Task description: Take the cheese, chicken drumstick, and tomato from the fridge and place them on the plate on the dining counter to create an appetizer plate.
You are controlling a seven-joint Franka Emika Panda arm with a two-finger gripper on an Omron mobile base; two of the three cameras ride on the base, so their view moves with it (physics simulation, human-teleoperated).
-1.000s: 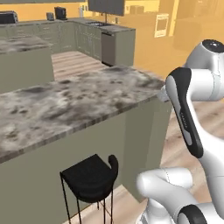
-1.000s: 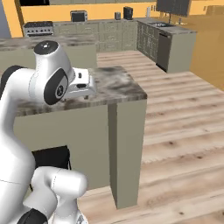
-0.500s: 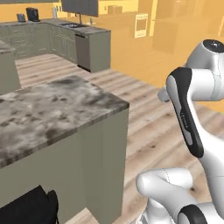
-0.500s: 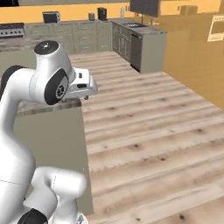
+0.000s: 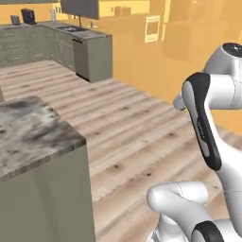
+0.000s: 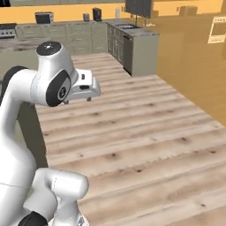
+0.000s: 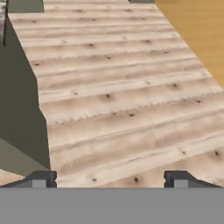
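Observation:
The marble-topped end of the dining counter (image 5: 29,133) fills the lower left of the left base view. Its olive base (image 7: 17,105) runs along the left side of the hand view. My gripper (image 7: 109,179) hangs over bare wood floor, open, its two dark fingertips (image 7: 41,178) far apart with nothing between them. In the right base view the hand (image 6: 84,88) juts out at chest height beside the white arm. The fridge, plate, cheese, chicken drumstick and tomato are out of view.
Wide plank floor (image 6: 145,128) stretches ahead and to the right. A grey-green cabinet run with a dishwasher (image 5: 90,56) ends in the background, also seen as cabinets (image 6: 137,53). An orange wall (image 5: 198,42) bounds the right side.
The whole picture has slid left: the base has turned, the counter now shows just its end and the black stool has left the view. The arm keeps the same pose.

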